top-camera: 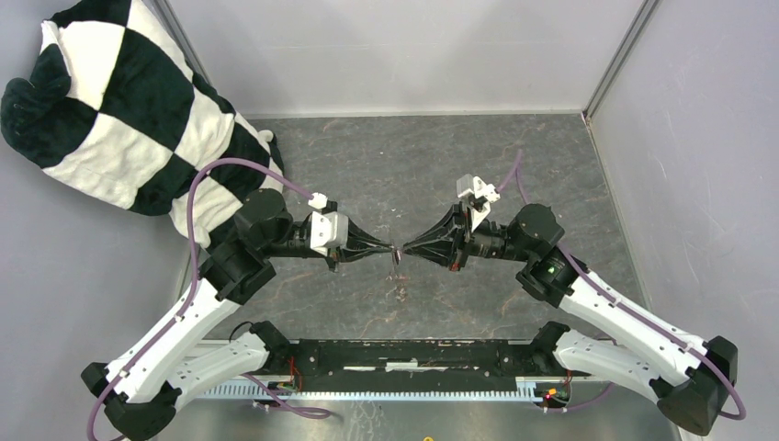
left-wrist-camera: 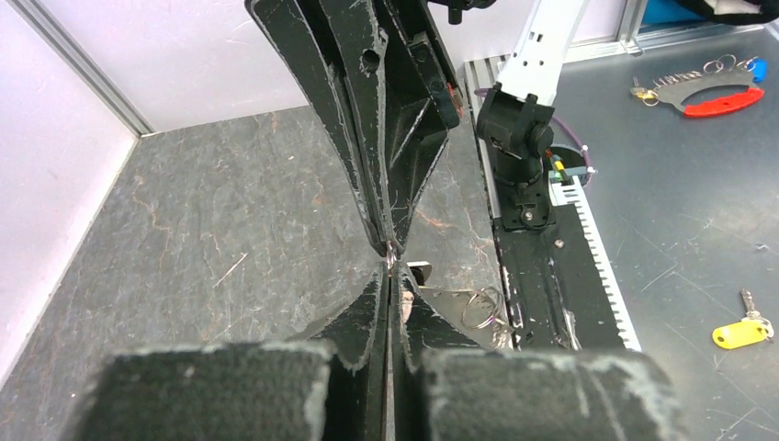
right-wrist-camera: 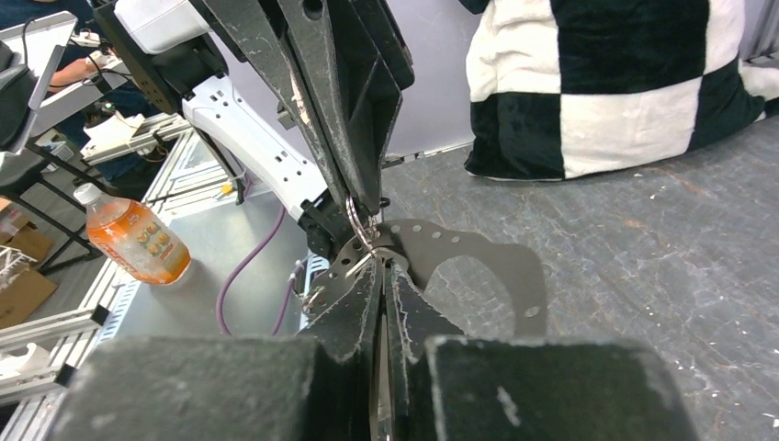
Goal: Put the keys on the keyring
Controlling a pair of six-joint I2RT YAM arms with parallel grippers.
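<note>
- On the near side of the black base rail [top-camera: 413, 354], on the bare metal bench, there is one orange drink bottle [right-wrist-camera: 133, 241], one key with a yellow tag [left-wrist-camera: 738, 332], and one grey-and-red holder [left-wrist-camera: 712, 99] with rings on it.
- Two arms are bolted at the rail, the left arm [top-camera: 184, 322] and the right arm [top-camera: 606, 312]. Both reach away from the rail over the slate table [top-camera: 367, 156].
- Just beyond the rail is one keyring [right-wrist-camera: 519, 276], a flat grey loop dotted with holes. It hangs well clear of the slate.
- At the keyring's end nearest the rail sits a little bunch of wire rings [left-wrist-camera: 479, 308], too tangled to count.
- Further from the rail and above the keyring, the two grippers meet tip to tip.
- The left gripper [top-camera: 390, 248] is clenched, and one small split ring [right-wrist-camera: 353, 216] is nipped at its tips.
- The right gripper [top-camera: 404, 249] has its fingers drawn together against the same spot. I can't tell whether it has hold of the ring as well.
- Of the keys, I can pick out only one small dark tag [left-wrist-camera: 419, 272], just under the meeting tips on the rail side.
- Farthest from the rail, off to the left, is one black-and-white checked cloth bundle [top-camera: 119, 101].
</note>
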